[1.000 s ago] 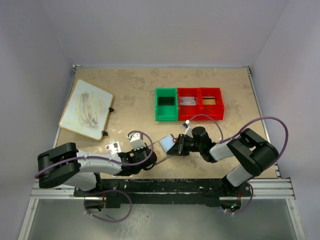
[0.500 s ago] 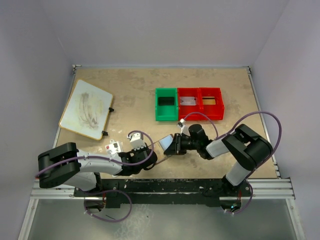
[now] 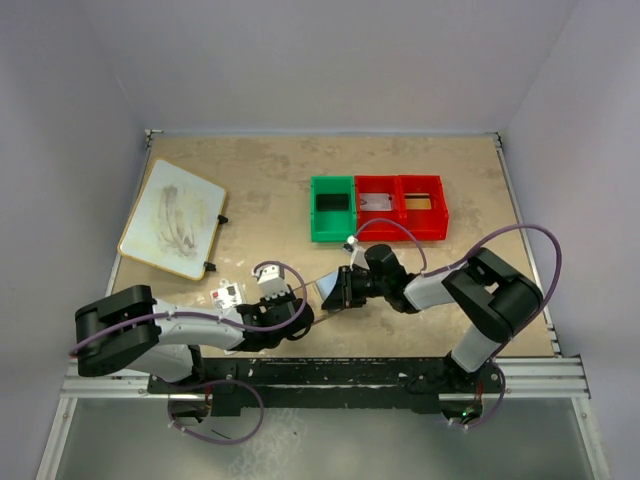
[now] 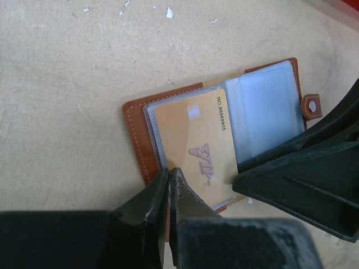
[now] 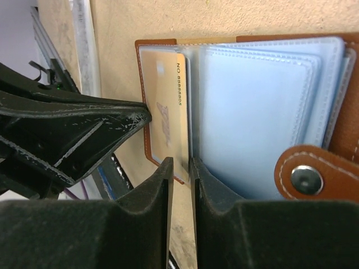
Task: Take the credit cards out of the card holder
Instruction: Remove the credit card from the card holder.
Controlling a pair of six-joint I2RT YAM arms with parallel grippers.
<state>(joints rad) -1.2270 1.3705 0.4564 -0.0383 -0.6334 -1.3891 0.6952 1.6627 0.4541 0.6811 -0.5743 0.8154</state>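
- Extraction of the golden-tan plastic credit card (image 4: 193, 148), marked VIP, judged as the step in hand.
- Card: face up, partly out of the leftmost of the clear plastic sleeves (image 4: 263, 106) of the small brown leather card holder (image 4: 136, 134); not yet fully drawn out.
- Holder: spread open on the tan table (image 3: 270, 180) near its front edge, between the two arms, snap tab (image 5: 305, 176) on the side away from the card.
- Left gripper (image 4: 169, 171): black fingers pressed tight together with the holder's near edge between them just beside the card, seemingly gripping that leaf.
- Right gripper (image 5: 181, 165): fingers a narrow slot apart, poised over the sleeve's inner edge, the card's corner running toward the slot; cannot tell whether anything is nipped.
- Cannot tell from above whether the pale grey flat piece (image 3: 376, 203) in the middle red plastic bin (image 3: 378, 181) is a card already removed.
- Next move calls for getting the right fingers onto the card's edge alone, not the sleeve film, then drawing it out along the sleeve's open side, with the left grip held as an anchor.
- Calls also for a light touch: thin, slick plastic, likely to slip free or drag the whole holder along.
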